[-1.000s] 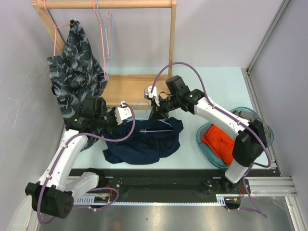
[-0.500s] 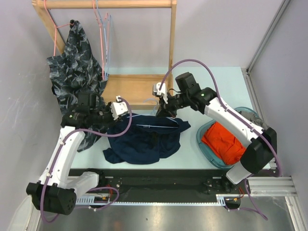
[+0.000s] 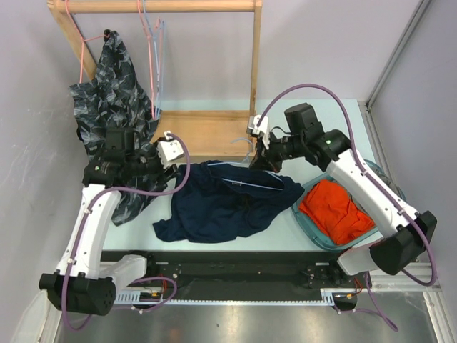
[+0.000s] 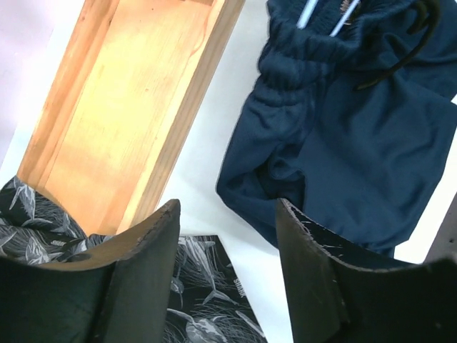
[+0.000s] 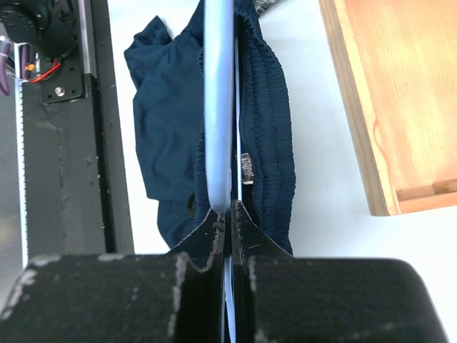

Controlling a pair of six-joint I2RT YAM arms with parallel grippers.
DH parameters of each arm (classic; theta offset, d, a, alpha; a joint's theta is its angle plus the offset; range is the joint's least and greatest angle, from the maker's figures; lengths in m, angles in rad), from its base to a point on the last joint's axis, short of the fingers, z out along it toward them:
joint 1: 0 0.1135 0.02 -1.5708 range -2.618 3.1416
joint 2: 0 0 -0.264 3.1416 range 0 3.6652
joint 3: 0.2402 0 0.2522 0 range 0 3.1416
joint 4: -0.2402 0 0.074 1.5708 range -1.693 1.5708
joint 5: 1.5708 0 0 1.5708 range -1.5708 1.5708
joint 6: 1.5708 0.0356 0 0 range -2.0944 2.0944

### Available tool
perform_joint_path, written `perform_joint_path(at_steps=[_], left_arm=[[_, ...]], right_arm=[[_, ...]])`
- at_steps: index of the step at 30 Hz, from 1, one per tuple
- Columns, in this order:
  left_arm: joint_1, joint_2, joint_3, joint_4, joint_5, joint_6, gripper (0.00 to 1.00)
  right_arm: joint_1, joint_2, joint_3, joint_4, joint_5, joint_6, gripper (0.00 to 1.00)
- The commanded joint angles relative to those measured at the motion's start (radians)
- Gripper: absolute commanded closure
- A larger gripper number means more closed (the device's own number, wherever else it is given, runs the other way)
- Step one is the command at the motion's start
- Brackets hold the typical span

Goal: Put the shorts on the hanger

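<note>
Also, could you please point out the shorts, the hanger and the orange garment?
shorts (image 3: 221,207), top view, middle of the navy fabric.
hanger (image 5: 218,107), right wrist view, its light-blue bar.
orange garment (image 3: 334,211), top view, centre of the fabric.

We see bright, even light with only soft shadows on the pale bench. In both wrist views the near black jaws look slightly soft; the shorts are sharp.

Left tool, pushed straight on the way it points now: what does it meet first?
Likely the navy shorts, just ahead of the left tool's open jaws. Depth is unclear, so the table might come first.
</note>
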Motion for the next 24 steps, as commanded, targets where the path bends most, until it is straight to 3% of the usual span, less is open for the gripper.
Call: perform_joint_path(at_steps=[1,13,15,16,17,19,20,21,24], left_arm=[[0.002,0.016,0.004,0.038,-0.002,-0.029,0.37],[0.016,0.039,-0.160,0.162,0.052,-0.187,0.33],[0.018,0.045,-0.175,0.191,0.038,-0.208,0.44],[0.019,0.050,-0.175,0.202,0.021,-0.237,0.53],[0.022,0.051,-0.168,0.202,0.012,-0.241,0.71],[0.048,0.047,-0.152,0.202,-0.002,-0.254,0.84],[0.065,0.045,-0.134,0.208,0.003,-0.262,0.95],[0.090,0.042,-0.122,0.210,0.009,-0.267,1.00],[0.151,0.045,-0.068,0.207,0.012,-0.281,1.00]], right_arm=[[-0.004,-0.051,0.058,-0.004,-0.006,0.028,1.00],[-0.007,-0.084,0.081,-0.018,-0.001,0.069,1.00],[-0.006,-0.086,0.081,-0.021,0.000,0.071,1.00],[-0.006,-0.087,0.082,-0.029,0.002,0.068,1.00],[-0.009,-0.087,0.082,-0.033,0.008,0.066,1.00],[-0.010,-0.087,0.081,-0.055,0.014,0.051,1.00],[-0.010,-0.087,0.081,-0.061,0.023,0.046,1.00],[-0.016,-0.086,0.081,-0.067,0.026,0.043,1.00],[-0.022,-0.084,0.078,-0.086,0.033,0.026,1.00]])
